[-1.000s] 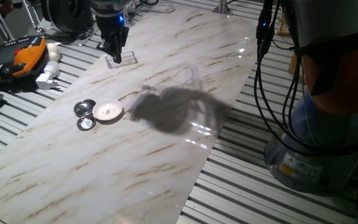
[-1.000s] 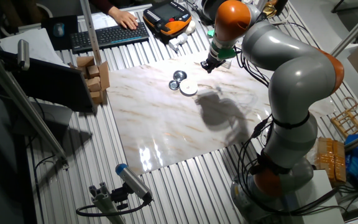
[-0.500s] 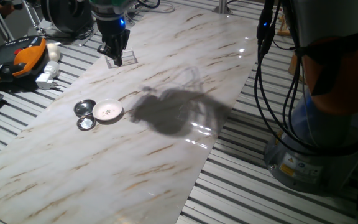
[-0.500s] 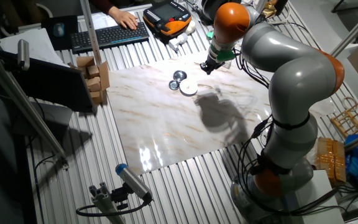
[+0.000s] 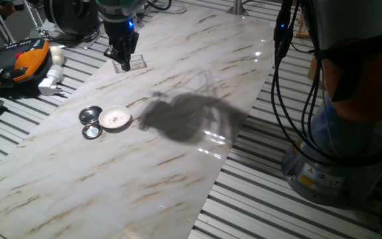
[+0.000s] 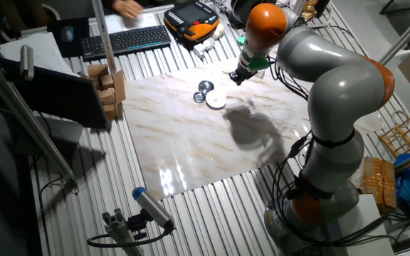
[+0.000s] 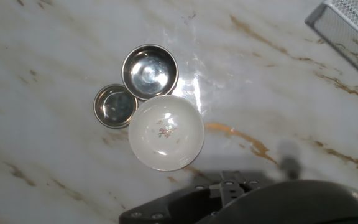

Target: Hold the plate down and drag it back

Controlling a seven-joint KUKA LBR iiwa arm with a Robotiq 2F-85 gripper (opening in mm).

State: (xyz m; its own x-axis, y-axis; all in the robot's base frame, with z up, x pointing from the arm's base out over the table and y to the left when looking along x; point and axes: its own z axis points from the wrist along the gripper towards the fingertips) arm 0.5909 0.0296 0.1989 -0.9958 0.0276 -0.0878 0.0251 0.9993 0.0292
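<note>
Plate [image 7: 166, 132] seemingly touching two discs [image 7: 150, 71]

A marble-patterned desk [image 5: 178, 153] lies on ribbed metal slats [image 5: 257, 206] — glossy, with light glare. At the far side sit a keyboard [image 6: 123, 40] and what may be cardboard boxes [image 6: 107, 85].

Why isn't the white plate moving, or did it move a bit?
No. The plate sits in the same spot against the two metal discs as a second ago, and the tool hangs apart from it, high above the table.
</note>
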